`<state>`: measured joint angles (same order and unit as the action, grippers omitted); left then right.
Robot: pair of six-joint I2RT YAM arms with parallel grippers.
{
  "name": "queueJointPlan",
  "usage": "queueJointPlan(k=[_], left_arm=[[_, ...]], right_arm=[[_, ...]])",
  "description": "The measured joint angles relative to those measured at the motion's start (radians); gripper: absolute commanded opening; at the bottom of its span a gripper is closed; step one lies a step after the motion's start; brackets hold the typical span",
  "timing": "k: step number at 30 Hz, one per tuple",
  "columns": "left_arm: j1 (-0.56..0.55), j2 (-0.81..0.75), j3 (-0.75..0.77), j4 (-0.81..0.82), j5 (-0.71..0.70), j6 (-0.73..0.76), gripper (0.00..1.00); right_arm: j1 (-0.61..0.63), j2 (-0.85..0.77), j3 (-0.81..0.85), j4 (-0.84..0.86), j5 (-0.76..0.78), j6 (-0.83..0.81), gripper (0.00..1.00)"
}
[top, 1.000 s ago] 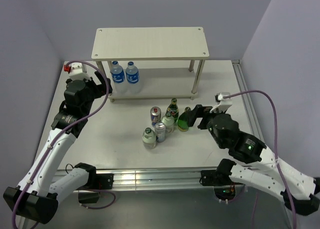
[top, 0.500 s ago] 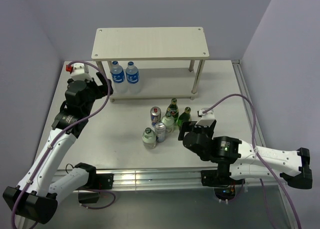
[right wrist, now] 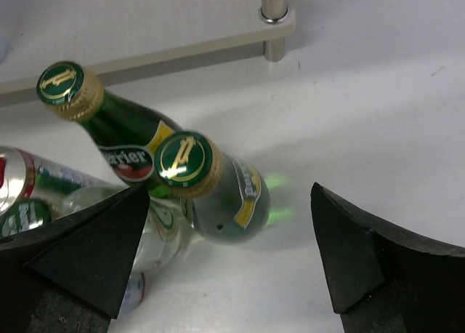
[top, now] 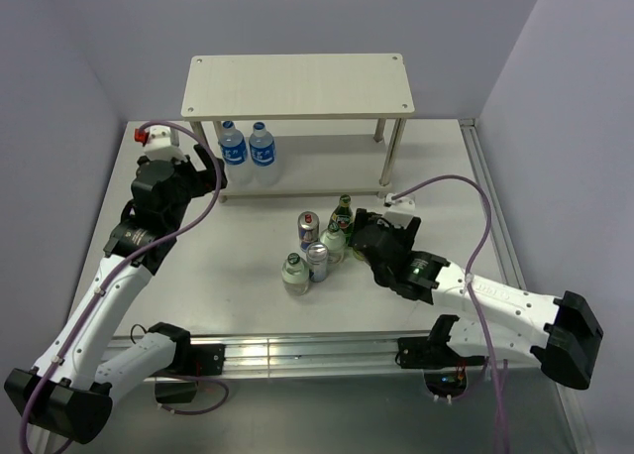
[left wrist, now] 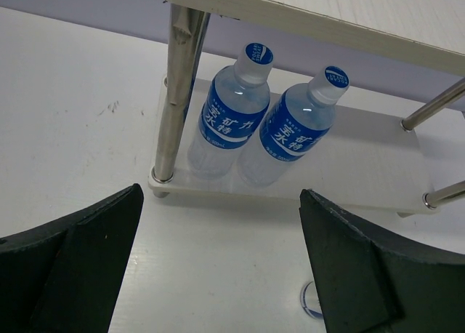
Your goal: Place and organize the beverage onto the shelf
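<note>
The shelf [top: 297,87] stands at the back, with two blue-labelled water bottles [top: 247,149] on its lower board; the left wrist view shows them too [left wrist: 236,115]. My left gripper [top: 206,169] is open and empty just in front of the shelf's left leg [left wrist: 176,93]. My right gripper [top: 363,228] is open and hangs over a green Perrier bottle [right wrist: 221,191], which stands between its fingers [right wrist: 378,267] without touching them. A second green bottle [right wrist: 116,133] stands just beyond it, also seen from the top [top: 343,214].
Two cans [top: 308,226] [top: 317,261] and two clear bottles [top: 295,273] [top: 333,244] crowd the table's middle, left of my right gripper. The shelf's right front leg [right wrist: 273,2] stands behind the green bottles. The table's metal rail [top: 297,347] runs along the near edge.
My right arm has swung round and its open gripper has moved down over the nearer green bottle. My left gripper has barely moved.
</note>
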<state>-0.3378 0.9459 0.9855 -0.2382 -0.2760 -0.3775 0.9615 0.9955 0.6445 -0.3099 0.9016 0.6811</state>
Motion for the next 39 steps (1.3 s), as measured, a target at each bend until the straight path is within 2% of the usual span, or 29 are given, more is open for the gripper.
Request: queueJointPlan(k=[4,10,15,17,19,21,22,23,31,39], left_arm=[[-0.005,0.0,0.0,0.0,0.0,0.001,0.95],[-0.007,0.0,0.0,0.0,0.0,0.003,0.95],[-0.008,0.0,0.0,0.0,0.0,0.004,0.95],[-0.009,0.0,0.0,0.0,0.0,0.007,0.95],[-0.009,0.0,0.0,0.0,0.0,0.01,0.95],[-0.009,0.0,0.0,0.0,-0.001,0.014,0.95],[-0.009,0.0,0.0,0.0,-0.001,0.016,0.95],[-0.009,0.0,0.0,0.0,-0.002,0.017,0.95],[-0.011,0.0,0.0,-0.001,-0.003,0.018,0.95],[-0.016,0.0,0.0,-0.008,-0.002,0.018,0.95]], right_arm=[[-0.056,0.05,-0.003,0.106,-0.014,-0.06,0.93],[-0.124,0.087,-0.024,0.217,-0.036,-0.116,0.82],[-0.154,0.121,-0.03,0.272,-0.057,-0.142,0.68],[-0.159,0.135,-0.031,0.297,-0.064,-0.148,0.58],[-0.161,0.151,-0.031,0.322,-0.071,-0.153,0.52],[-0.163,0.167,-0.031,0.34,-0.074,-0.156,0.33],[-0.163,0.174,-0.031,0.349,-0.071,-0.175,0.19],[-0.166,0.176,-0.031,0.357,-0.053,-0.188,0.0],[-0.174,0.184,-0.026,0.369,-0.055,-0.18,0.0],[-0.175,0.153,0.008,0.226,-0.026,-0.218,0.0]])
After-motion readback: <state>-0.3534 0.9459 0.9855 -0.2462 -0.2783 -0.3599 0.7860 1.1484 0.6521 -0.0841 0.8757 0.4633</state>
